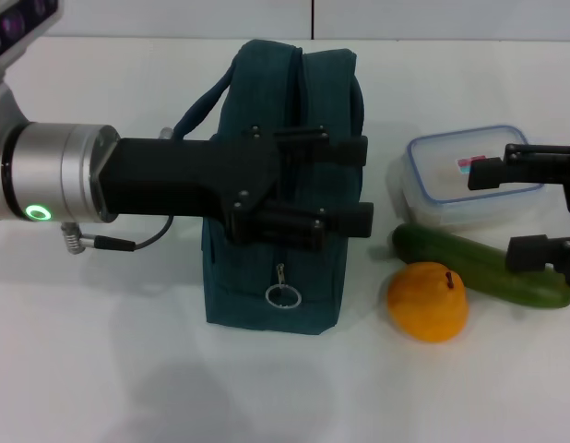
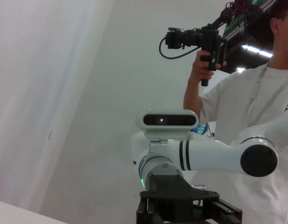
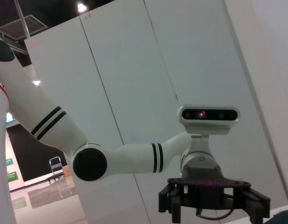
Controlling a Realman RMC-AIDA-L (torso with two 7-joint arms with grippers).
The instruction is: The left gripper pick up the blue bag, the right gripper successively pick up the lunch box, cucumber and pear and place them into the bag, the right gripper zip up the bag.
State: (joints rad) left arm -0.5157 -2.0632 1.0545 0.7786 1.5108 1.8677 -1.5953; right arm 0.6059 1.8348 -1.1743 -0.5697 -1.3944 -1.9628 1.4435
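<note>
The blue bag (image 1: 271, 185) stands closed at table centre, my left gripper (image 1: 363, 185) spread over its top. At three o'clock sits the lunch box (image 1: 442, 180), my right gripper (image 1: 497, 212) spread above it and the cucumber (image 1: 451, 254); at four, the pear (image 1: 427, 301).

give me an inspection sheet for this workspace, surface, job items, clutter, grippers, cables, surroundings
Surface: white table.
Job's things: blue bag upright, zip closed with its ring pull hanging at the front; lunch box, cucumber and pear grouped to the bag's right.
Clutter: nothing seen.
Grippers: left gripper open, over the bag; right gripper open, over the lunch box and cucumber, holding nothing.
Cables: thin cable looping from the left wrist.
Surroundings: white walls; person holding a camera behind the robot.
</note>
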